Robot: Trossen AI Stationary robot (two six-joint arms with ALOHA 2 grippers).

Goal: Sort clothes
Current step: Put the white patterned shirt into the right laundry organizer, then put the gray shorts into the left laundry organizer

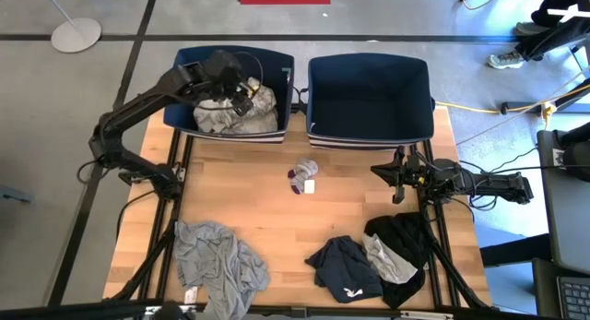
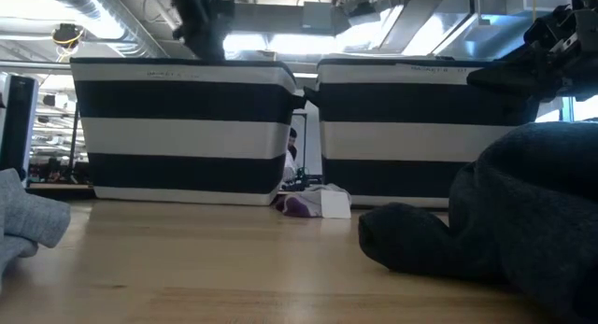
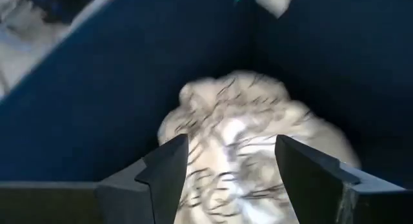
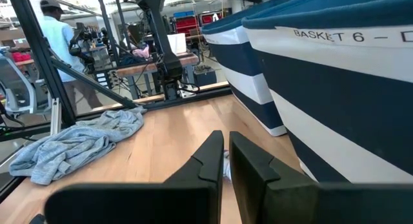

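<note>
My left gripper (image 1: 241, 91) is open over the left navy bin (image 1: 184, 62). In its wrist view (image 3: 229, 179) its fingers stand on either side of a white garment with a grey pattern (image 3: 251, 133), which lies bunched on the bin's floor (image 1: 244, 115). My right gripper (image 1: 398, 175) is shut and empty above the table's right side, in front of the right bin (image 1: 369, 131); it also shows in its own wrist view (image 4: 226, 159). On the table lie small grey socks (image 1: 302, 177), a grey garment (image 1: 219, 263), a navy garment (image 1: 344, 269) and a black garment (image 1: 406, 235).
The right bin holds nothing that I can see. A pale garment (image 1: 387, 260) lies between the navy and black ones. The socks (image 2: 304, 204) rest just in front of the gap between the bins. A person (image 4: 55, 37) stands in the room beyond the table.
</note>
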